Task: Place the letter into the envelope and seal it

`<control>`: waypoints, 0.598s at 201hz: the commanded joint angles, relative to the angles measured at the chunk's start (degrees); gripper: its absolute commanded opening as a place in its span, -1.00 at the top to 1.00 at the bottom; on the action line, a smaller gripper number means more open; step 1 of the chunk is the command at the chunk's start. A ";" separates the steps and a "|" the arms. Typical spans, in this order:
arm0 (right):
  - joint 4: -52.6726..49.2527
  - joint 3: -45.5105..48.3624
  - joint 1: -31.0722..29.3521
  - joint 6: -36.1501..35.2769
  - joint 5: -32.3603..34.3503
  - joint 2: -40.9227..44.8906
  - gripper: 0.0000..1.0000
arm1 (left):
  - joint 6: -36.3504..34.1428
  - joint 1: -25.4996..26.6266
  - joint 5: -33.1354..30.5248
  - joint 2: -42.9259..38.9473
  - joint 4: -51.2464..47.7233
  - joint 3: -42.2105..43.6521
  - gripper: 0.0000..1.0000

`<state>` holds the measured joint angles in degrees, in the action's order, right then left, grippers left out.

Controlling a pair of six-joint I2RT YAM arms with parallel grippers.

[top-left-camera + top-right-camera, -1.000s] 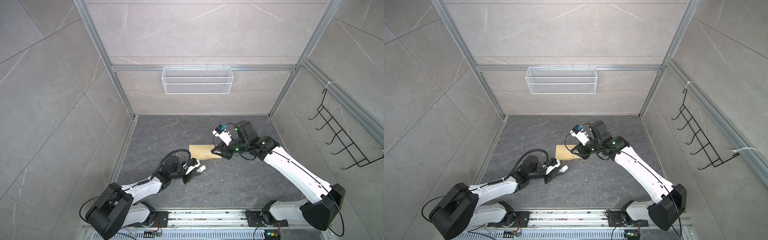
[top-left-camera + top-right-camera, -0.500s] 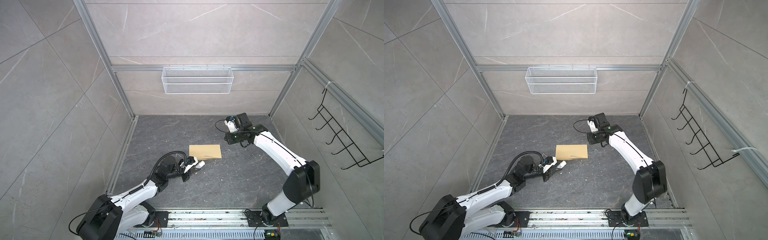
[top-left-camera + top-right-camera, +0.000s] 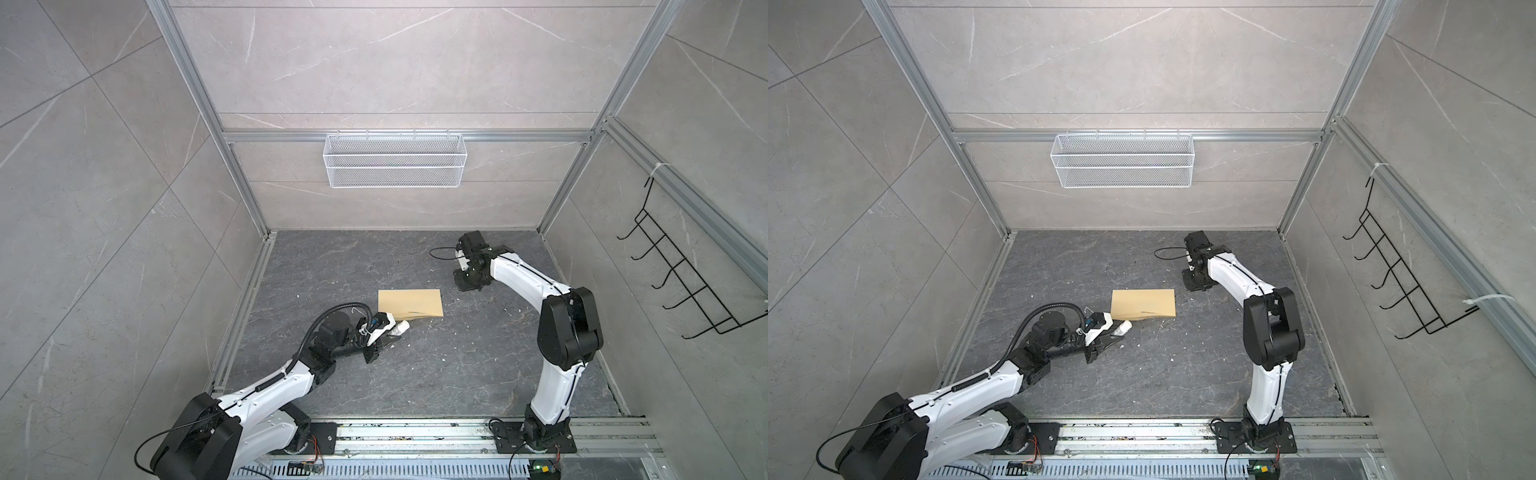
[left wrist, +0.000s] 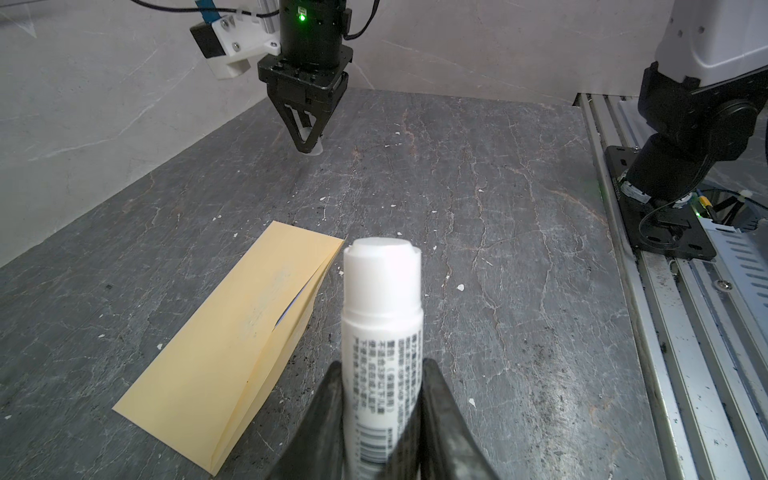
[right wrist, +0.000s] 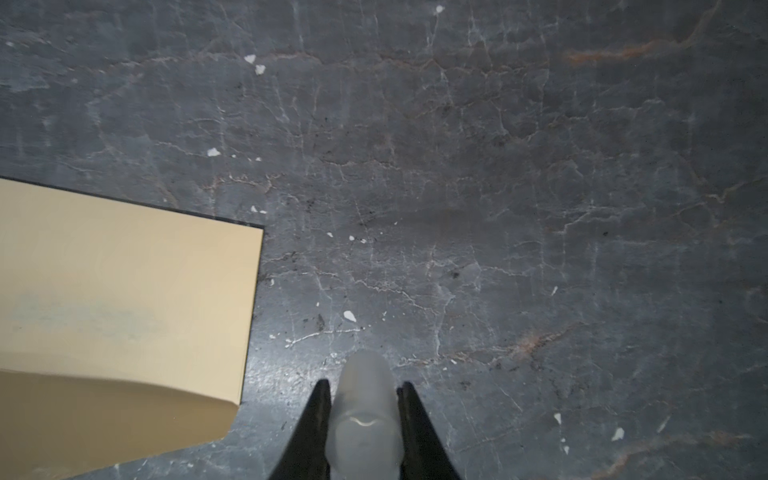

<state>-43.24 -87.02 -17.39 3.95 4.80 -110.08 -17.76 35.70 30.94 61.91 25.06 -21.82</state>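
Smooth tan envelope laid flat on veined slate, white cylindrical glue stick clamped by left gripper, pale cap pinched by right gripper

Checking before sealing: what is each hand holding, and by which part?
The left hand grips the white glue stick by its labelled lower barrel, uncapped end forward. The right hand pinches a small whitish cap-like piece by its sides.

Dark grey stone tabletop, tan envelope lying flat, white flecks
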 commanded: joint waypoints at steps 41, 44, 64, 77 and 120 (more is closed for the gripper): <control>1.49 -0.47 2.24 1.32 -0.84 -4.82 0.63 | 0.89 -0.03 0.05 -1.58 1.09 -0.06 1.00; 1.55 -0.47 2.34 1.27 -0.96 -4.94 0.63 | 0.99 -0.02 0.01 -1.58 1.05 -0.03 1.00; 1.84 -0.09 2.86 1.27 -1.45 -5.94 0.60 | 1.10 -0.06 0.02 -1.78 0.96 0.03 1.00; 2.06 0.14 3.13 1.24 -1.71 -6.53 0.57 | 1.06 -0.05 0.02 -1.84 0.91 0.03 1.00; 2.54 1.35 3.84 1.35 -2.97 -8.03 0.48 | 1.35 -0.08 0.02 -1.57 0.88 0.03 1.00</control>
<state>-41.04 -86.74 -13.89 4.56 3.16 -116.73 -17.41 35.70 30.30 61.41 24.84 -21.82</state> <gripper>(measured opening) 0.249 0.269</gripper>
